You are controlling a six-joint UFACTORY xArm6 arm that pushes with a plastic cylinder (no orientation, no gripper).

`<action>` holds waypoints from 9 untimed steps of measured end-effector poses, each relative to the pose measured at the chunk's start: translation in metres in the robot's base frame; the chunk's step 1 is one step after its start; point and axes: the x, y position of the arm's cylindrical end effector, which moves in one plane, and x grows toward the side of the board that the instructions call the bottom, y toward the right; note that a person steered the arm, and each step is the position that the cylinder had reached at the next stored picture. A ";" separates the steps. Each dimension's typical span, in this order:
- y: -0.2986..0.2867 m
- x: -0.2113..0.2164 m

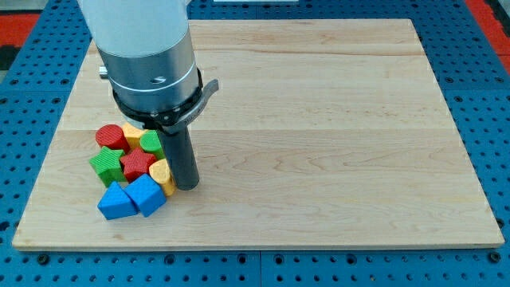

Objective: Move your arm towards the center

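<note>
My tip (187, 186) rests on the wooden board (319, 119) at the view's lower left, just right of a tight cluster of blocks. It touches or nearly touches a yellow block (162, 174). The cluster holds a red cylinder (110, 136), a second yellow block (131, 134), a green block (151, 142), a green star-like block (104, 165), a red star-like block (137, 164), and two blue blocks (116, 202) (147, 194) at the bottom.
The arm's grey and white body (147, 56) hangs over the board's upper left. Blue pegboard (494, 104) surrounds the board on all sides.
</note>
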 end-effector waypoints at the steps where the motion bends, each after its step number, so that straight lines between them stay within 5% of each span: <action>1: 0.000 0.000; 8: 0.034 0.002; 9: 0.075 -0.018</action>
